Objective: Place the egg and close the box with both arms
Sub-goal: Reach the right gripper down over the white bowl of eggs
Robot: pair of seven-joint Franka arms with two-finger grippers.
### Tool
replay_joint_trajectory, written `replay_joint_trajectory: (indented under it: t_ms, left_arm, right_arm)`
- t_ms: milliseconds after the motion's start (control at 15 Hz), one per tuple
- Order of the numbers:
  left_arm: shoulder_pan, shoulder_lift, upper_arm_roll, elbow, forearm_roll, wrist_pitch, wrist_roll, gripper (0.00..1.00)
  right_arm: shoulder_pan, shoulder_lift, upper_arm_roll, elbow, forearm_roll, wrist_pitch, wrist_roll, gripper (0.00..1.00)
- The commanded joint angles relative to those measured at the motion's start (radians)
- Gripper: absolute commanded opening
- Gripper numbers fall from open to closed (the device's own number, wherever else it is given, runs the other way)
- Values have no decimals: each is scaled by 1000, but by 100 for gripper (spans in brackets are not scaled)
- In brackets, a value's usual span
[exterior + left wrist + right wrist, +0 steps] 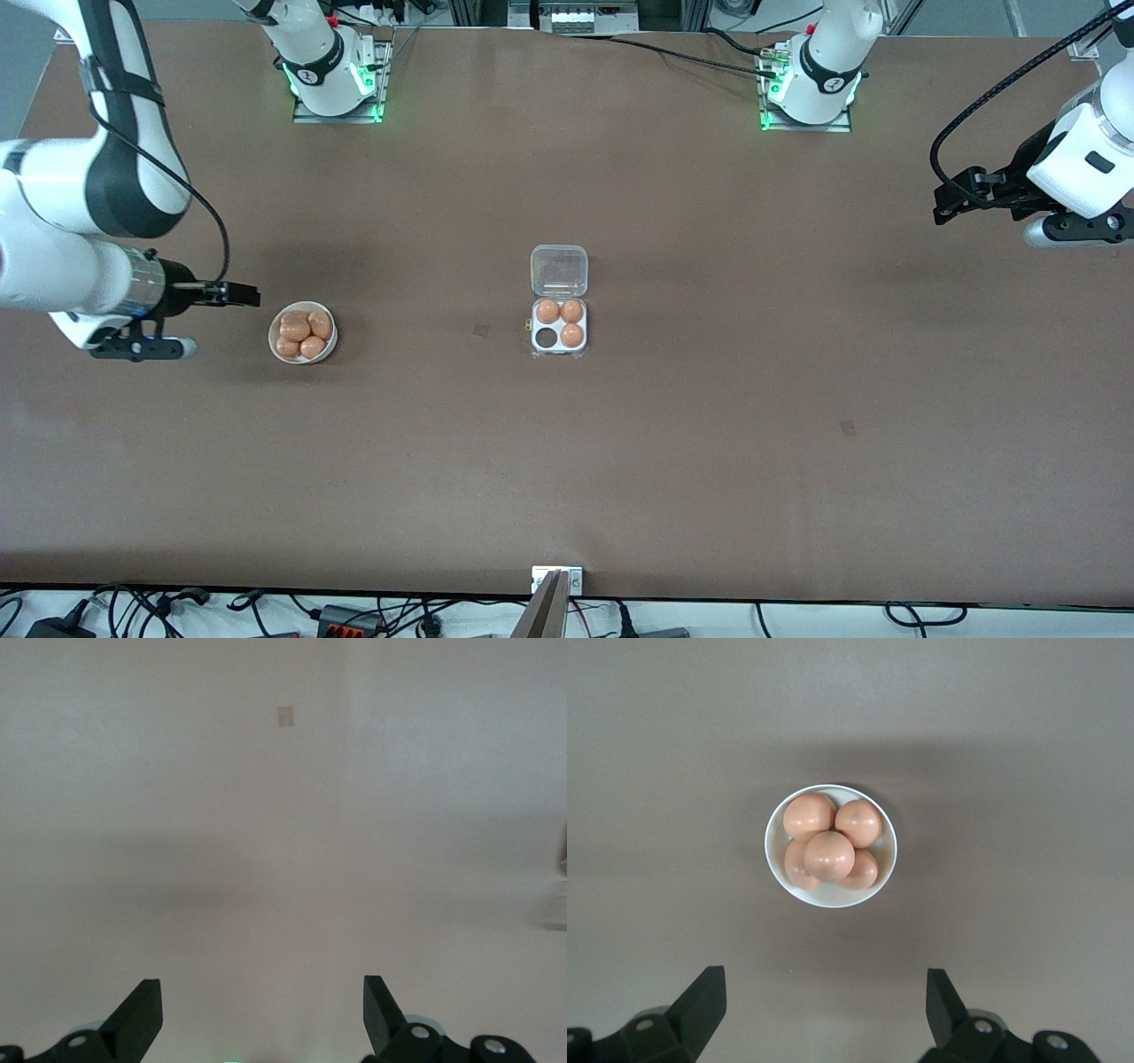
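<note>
Eggs (pixel 830 853) are sitting in the bowl (pixel 776 828) just beside our wide-open right gripper (pixel 824 1005). We are holding the left gripper (pixel 262 1014), wide too, waiting far from the box (pixel 559 337).

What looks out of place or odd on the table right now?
Nothing is spilled or damaged. The box sits square with its lid open and one cup empty. Five eggs are piled in the bowl. Both grippers, right and left, are open and empty.
</note>
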Motion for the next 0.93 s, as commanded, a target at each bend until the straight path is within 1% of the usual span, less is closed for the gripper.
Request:
replay_joint_trajectory:
  t_ms: [0, 133, 267, 533, 600, 667, 867]
  left_arm:
    - [1, 1, 6, 17, -5, -18, 17, 100]
    - [1, 1, 6, 17, -5, -18, 17, 100]
    - [1, 1, 6, 17, -5, -18, 17, 100]
    - [1, 1, 7, 17, -5, -18, 19, 100]
    - [1, 1, 9, 17, -5, -18, 19, 100]
    - [1, 1, 9, 17, -5, -18, 19, 100]
    - [1, 1, 9, 17, -5, -18, 19, 100]
  right_arm:
    - [3, 89, -3, 36, -14, 75, -9, 100]
    - [8, 139, -3, 39, -20, 117, -12, 100]
    - [6, 179, -3, 40, -17, 115, -21, 100]
    - [7, 219, -2, 52, -12, 109, -58, 100]
    - [8, 221, -2, 51, -9, 106, -59, 97]
    - [8, 226, -2, 51, -9, 106, -59, 91]
    - [8, 247, -2, 52, -6, 115, -53, 90]
